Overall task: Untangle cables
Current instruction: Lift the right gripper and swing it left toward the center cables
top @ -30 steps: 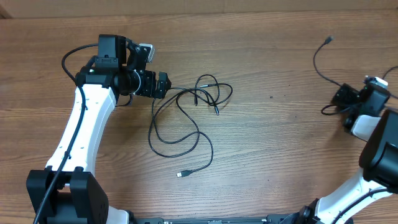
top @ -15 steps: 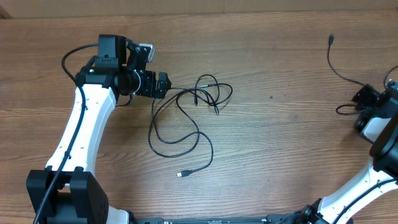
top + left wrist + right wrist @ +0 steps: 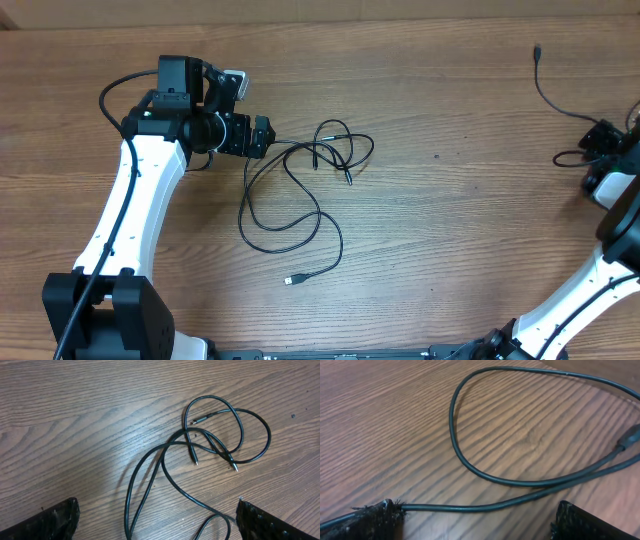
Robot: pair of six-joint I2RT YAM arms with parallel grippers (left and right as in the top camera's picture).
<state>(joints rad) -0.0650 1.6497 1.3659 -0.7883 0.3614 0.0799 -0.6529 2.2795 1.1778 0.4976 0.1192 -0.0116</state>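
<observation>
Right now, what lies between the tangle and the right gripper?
Only bare table and a tiny dark speck, from the tangle to the right gripper, in the overhead view. A separate cable curls beside that gripper.

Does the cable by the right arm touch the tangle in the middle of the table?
No, bare table lies between the right-hand cable and the tangle.
</observation>
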